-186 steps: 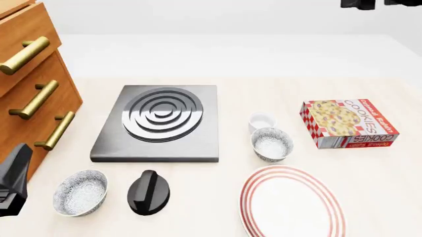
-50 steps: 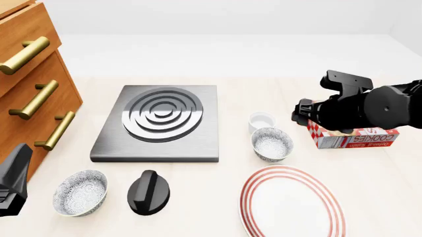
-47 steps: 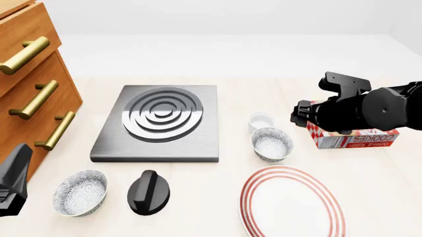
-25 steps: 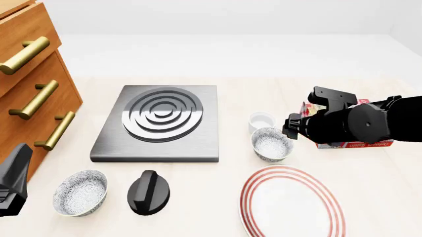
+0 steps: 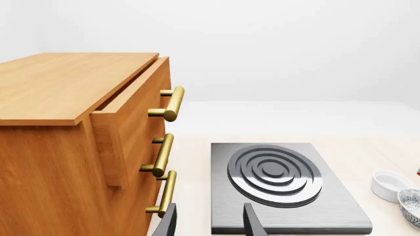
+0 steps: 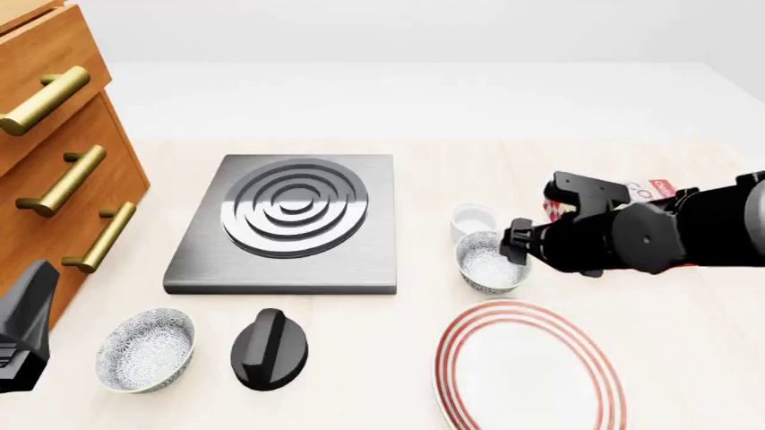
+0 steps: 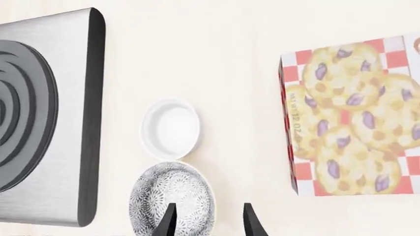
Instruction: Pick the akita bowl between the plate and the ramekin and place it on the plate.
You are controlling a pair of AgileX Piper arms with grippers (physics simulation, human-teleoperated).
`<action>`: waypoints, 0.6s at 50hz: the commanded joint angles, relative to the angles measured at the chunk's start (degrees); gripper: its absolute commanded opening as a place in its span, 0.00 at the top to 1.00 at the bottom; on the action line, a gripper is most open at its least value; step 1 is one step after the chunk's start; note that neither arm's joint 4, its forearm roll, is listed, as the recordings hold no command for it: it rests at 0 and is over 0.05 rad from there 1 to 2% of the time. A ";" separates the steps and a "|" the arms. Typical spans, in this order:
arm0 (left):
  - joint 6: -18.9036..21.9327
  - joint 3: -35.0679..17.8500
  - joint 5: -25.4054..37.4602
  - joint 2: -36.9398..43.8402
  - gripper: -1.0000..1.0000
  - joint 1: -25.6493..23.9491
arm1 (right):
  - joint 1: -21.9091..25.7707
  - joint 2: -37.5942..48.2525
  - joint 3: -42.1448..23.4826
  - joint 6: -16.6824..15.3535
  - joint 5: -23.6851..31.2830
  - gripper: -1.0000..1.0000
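Observation:
The akita bowl (image 6: 488, 262) stands between the plain white ramekin (image 6: 474, 218) and the red-ringed plate (image 6: 529, 367) at the front right. In the right wrist view, my right gripper (image 7: 208, 223) is open just above the bowl (image 7: 167, 194). One finger is over the bowl's inside and the other is outside its rim. The ramekin (image 7: 170, 129) touches the bowl's far side. My left gripper (image 5: 210, 223) is open and empty, low beside the drawers, and shows in the front view only as a black arm part (image 6: 24, 327).
A second speckled bowl (image 6: 146, 348) and a black knob (image 6: 269, 348) sit at the front left. A stove plate (image 6: 287, 222) lies in the middle and a wooden drawer cabinet (image 6: 54, 152) stands at the left. The cookie box (image 7: 351, 115) lies right of the bowls, mostly behind my right arm (image 6: 646, 235).
My right arm has come down and leftward from over the cookie box until its gripper is at the akita bowl's right rim. The left arm and all objects are unmoved.

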 commanded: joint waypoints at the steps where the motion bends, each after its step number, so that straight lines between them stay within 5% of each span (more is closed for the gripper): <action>1: 0.00 0.00 0.00 0.00 0.00 0.00 | 1.05 1.58 0.70 0.59 -1.58 0.00; 30: 0.00 0.00 0.00 0.00 0.00 0.00 | 0.69 5.46 0.83 1.35 -4.76 0.00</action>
